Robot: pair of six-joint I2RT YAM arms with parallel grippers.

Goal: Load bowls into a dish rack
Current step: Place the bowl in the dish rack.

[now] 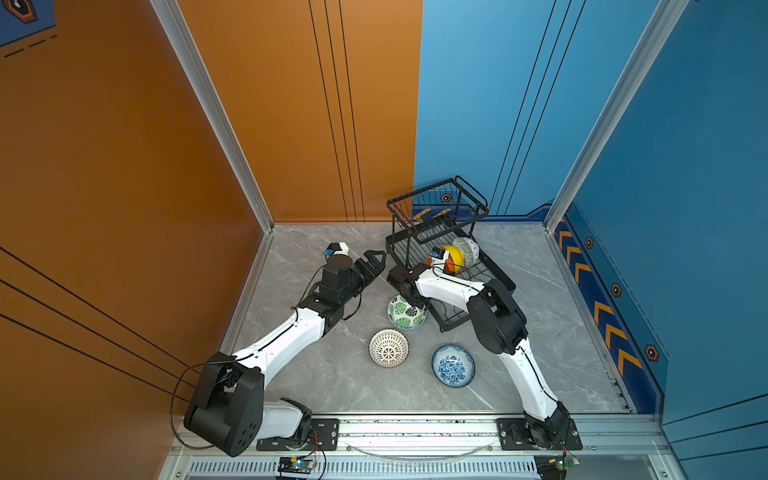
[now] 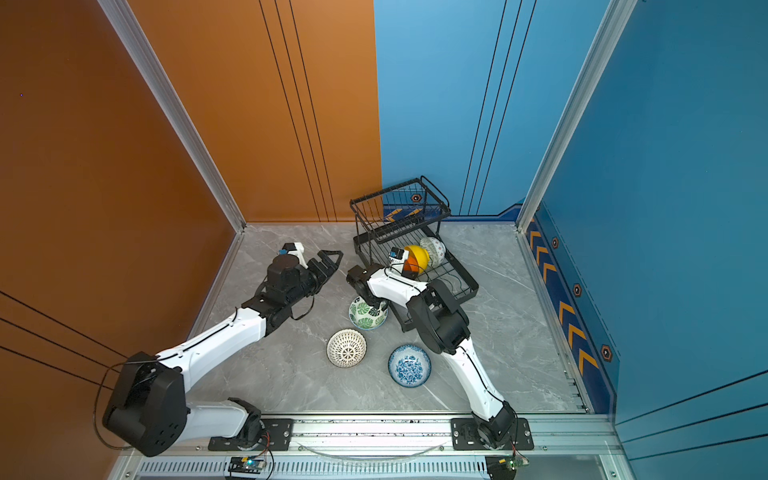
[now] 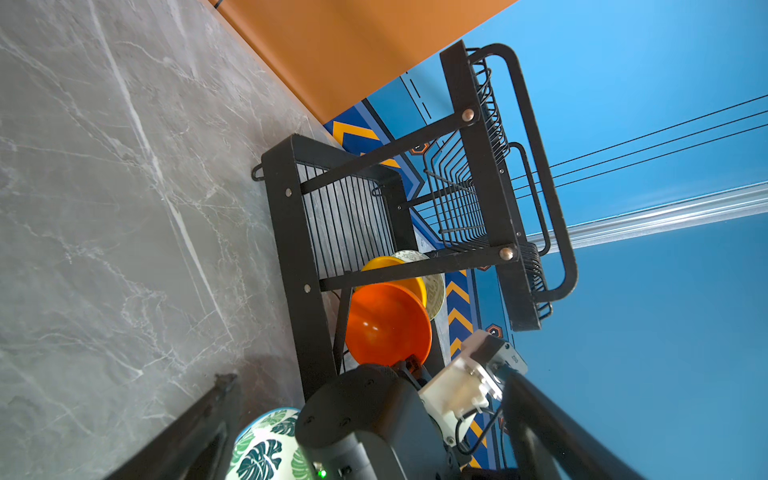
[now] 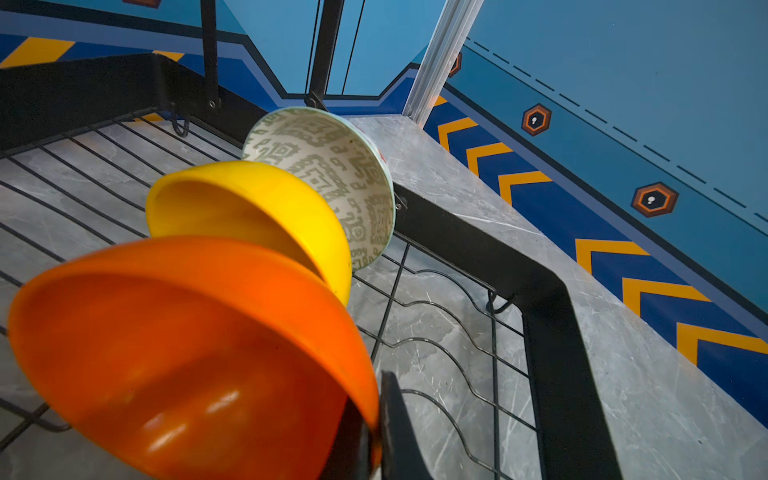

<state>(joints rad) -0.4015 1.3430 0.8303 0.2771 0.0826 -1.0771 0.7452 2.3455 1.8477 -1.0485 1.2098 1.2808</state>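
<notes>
Judging by how things lie, the loading is about half done. The grey marble tabletop carries the dish rack at its far side, near the blue wall. The rack's raised basket tier is empty, and its slotted base tray has taken every bowl so far. The right arm reaches across the near end of the tray, while the left arm lies stretched over the table just beside the rack, touching nothing. Three bowls stand on edge in a row along the wavy dividers: the grey-green patterned bowl deepest in, the yellow bowl close against it, and the orange bowl nearest the arm, overlapping the yellow one. Three more sit upright on the table in front of the rack, apart from one another: the blue-and-white floral bowl, the lattice bowl, and the leaf-patterned bowl, which is just beside the rack's near corner and partly under the right arm. The right gripper is pinched tight on the orange bowl's rim, so that bowl is probably being set down; whether it already bears on the wires cannot be told. The left gripper has its jaws spread wide and empty. What is left, it seems, is letting go of the orange bowl and loading the three on the table.
</notes>
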